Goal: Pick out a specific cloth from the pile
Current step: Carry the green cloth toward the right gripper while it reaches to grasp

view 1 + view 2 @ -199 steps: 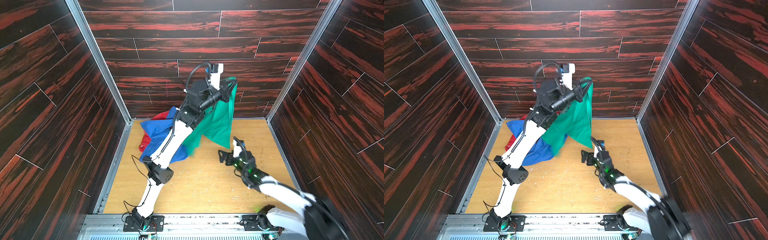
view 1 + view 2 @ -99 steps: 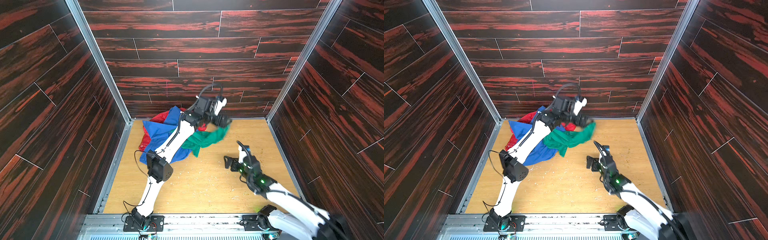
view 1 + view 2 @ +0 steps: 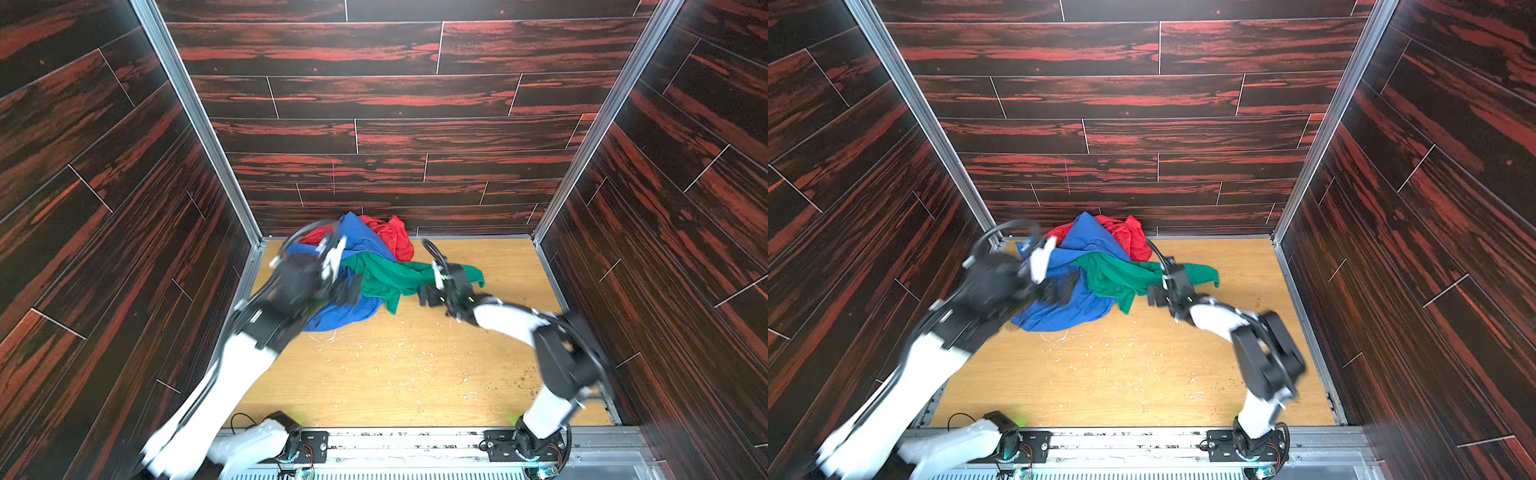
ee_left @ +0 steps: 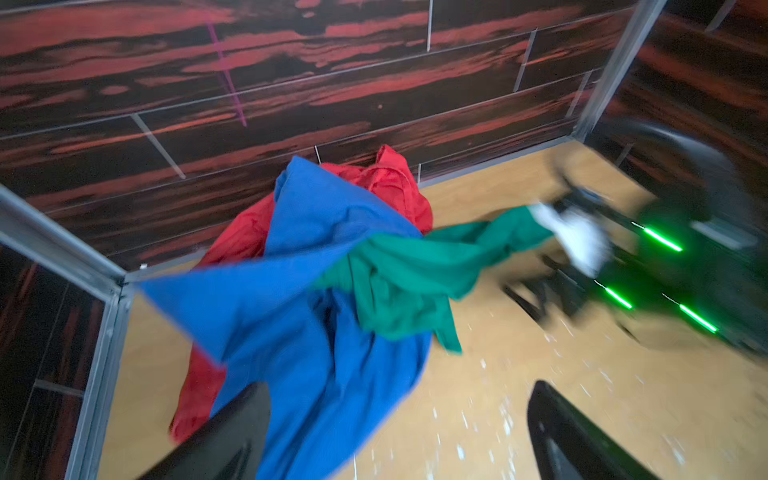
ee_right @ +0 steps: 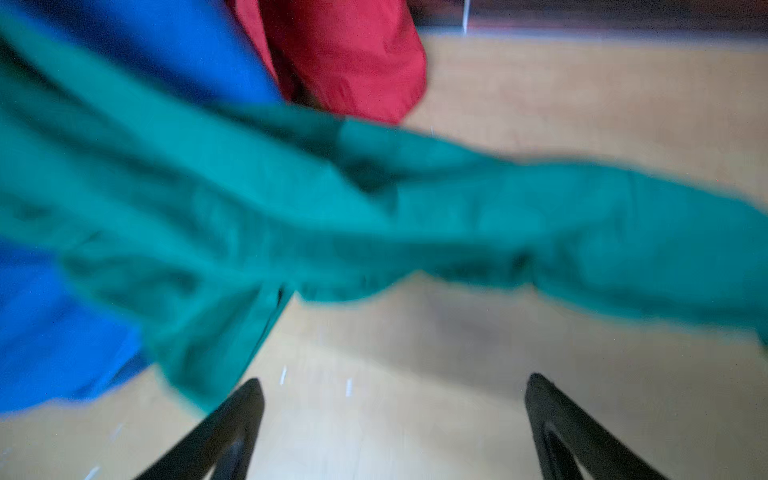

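The left gripper [image 3: 351, 289] is blurred in both top views and hangs over the near left part of the pile [image 3: 365, 253], above the blue cloth [image 3: 357, 241]. In the left wrist view its fingers [image 4: 237, 432] stand wide apart, released, with nothing clamped between them; the blue cloth [image 4: 324, 257] spreads out below and beyond them.

The pile sits at the far edge of the worktop [image 3: 395, 365], left of the middle, against the back wall [image 3: 395, 137]. The blue cloth [image 3: 1088, 239] takes up most of it and reaches nearest. The red cloth [image 3: 395, 237] is bunched behind it, touching the wall, and shows on both sides of the blue peak.

The green cloth [image 3: 395, 276] lies on the right side of the pile, its left part resting on the blue cloth and just near of the red cloth [image 3: 1131, 237]. From there it stretches right as a crumpled band over bare worktop, with one corner hanging towards the near side. The right arm crosses over its right part in both top views [image 3: 1121, 276].

The right gripper [image 3: 432, 297] is just near of that green band, low over the worktop. In the right wrist view [image 5: 395, 380] its fingers [image 5: 232, 424] are spread wide and hold nothing; the green cloth [image 5: 374, 208] lies just beyond their tips, apart from them.
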Tool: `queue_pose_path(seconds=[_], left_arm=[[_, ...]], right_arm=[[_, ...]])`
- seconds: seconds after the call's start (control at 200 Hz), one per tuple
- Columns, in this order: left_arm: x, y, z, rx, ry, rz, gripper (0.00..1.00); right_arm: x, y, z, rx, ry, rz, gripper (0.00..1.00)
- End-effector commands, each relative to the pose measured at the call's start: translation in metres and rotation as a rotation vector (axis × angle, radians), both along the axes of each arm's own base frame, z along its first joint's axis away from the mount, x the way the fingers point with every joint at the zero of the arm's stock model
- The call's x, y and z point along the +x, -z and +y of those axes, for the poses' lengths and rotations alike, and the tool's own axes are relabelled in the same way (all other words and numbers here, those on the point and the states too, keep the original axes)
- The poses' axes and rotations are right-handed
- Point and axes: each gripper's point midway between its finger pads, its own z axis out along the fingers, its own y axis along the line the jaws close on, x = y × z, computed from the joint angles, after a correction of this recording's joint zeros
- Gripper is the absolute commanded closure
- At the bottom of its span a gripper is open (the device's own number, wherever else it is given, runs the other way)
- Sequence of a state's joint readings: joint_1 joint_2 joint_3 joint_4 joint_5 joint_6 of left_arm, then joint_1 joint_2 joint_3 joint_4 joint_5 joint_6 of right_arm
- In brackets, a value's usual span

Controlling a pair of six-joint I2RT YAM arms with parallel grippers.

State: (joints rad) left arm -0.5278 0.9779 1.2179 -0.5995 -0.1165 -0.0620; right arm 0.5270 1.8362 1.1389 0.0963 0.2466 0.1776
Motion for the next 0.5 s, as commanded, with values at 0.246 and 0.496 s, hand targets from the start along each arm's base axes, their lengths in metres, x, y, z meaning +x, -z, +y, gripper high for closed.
queue_pose_path(seconds=[0.246,0.496], left_arm=[[-0.044,0.068,0.033,0.020,-0.075,0.127,0.01],[-0.041,0.070,0.038,0.060,-0.090,0.118,0.01]], right_arm=[[0.042,0.047,0.021,-0.229,-0.370,0.026,0.01],[0.049,0.049,0.036,-0.165,-0.479,0.069,0.70]])
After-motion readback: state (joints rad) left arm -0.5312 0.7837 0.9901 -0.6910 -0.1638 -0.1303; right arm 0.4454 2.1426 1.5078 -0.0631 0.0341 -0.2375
